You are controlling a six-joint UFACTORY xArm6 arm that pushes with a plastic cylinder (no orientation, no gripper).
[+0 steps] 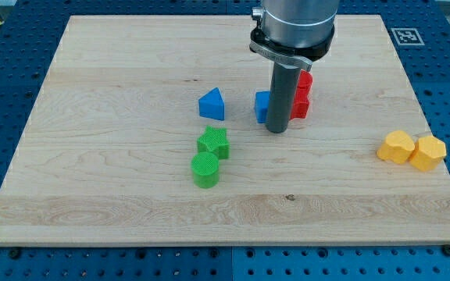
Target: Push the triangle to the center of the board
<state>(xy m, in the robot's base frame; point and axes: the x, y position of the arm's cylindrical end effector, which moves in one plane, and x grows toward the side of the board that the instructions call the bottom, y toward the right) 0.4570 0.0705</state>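
Note:
A blue triangle block (212,104) lies on the wooden board (116,164) a little left of the board's middle. My tip (277,129) rests on the board to the triangle's right, about 85 px away. It stands just in front of a second blue block (262,106), whose shape is partly hidden by the rod, and a red block (302,95) behind the rod on the right.
A green star-shaped block (213,143) and a green round block (205,169) sit below the triangle. Two yellow blocks (397,147) (428,152) lie near the board's right edge. A marker tag (405,35) is at the top right.

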